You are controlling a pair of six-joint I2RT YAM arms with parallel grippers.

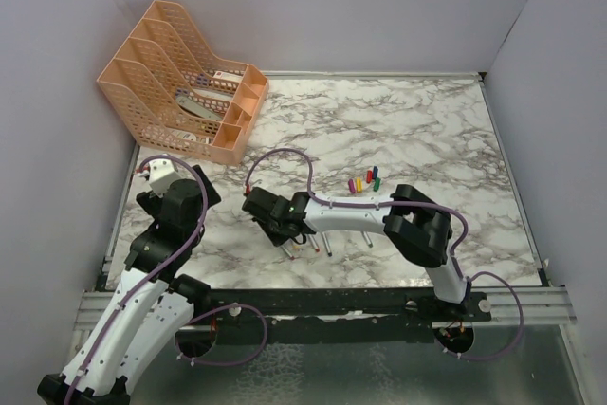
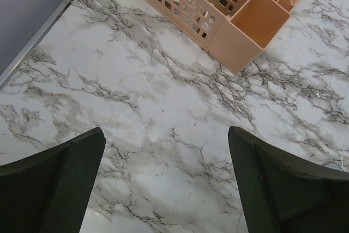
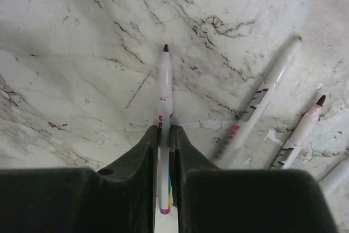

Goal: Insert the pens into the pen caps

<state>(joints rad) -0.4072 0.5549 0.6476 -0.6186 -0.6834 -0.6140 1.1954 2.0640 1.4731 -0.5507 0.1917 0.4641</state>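
My right gripper (image 3: 163,128) is shut on a white pen (image 3: 164,94) with a dark tip pointing away and a purple rear end between the fingers. In the top view this gripper (image 1: 283,232) is low over the marble at the centre front. Other loose pens (image 3: 262,102) lie just to its right, also seen in the top view (image 1: 327,246). The coloured pen caps (image 1: 363,180) stand in a small cluster behind the right arm. My left gripper (image 2: 166,132) is open and empty over bare marble at the left (image 1: 156,177).
An orange file tray set (image 1: 185,82) with small compartments stands at the back left, and its corner shows in the left wrist view (image 2: 245,31). Grey walls close in the table on the left, back and right. A black rail (image 1: 332,301) runs along the near edge.
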